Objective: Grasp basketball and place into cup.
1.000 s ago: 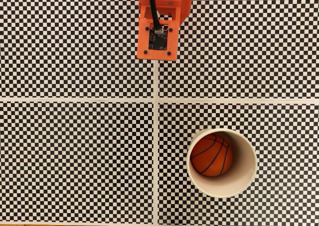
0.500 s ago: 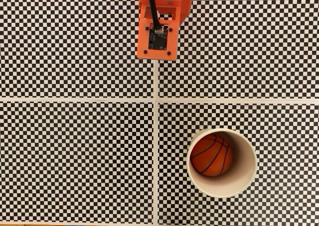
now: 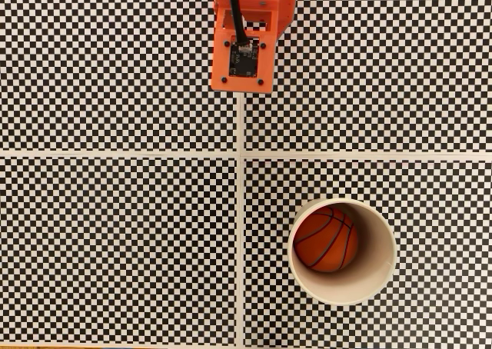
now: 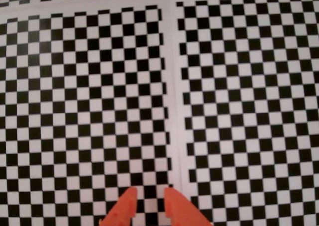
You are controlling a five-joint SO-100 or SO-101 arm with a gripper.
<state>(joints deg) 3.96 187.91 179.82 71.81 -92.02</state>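
The basketball (image 3: 325, 239), orange with black seams, lies inside the cream-white cup (image 3: 382, 254), toward the left of its inside. The cup stands upright on the checkered table at the lower right of the fixed view. The orange arm (image 3: 246, 38) hangs at the top centre of that view, far from the cup. In the wrist view my gripper (image 4: 149, 192) enters from the bottom edge. Its two orange fingertips (image 4: 127, 200) stand a narrow gap apart, with nothing between them and only the checkered surface below.
The table is covered with black-and-white checkered sheets (image 3: 115, 234) divided by pale seams (image 3: 241, 211) that form a cross. A black cable (image 3: 237, 18) runs down the arm to a small circuit board.
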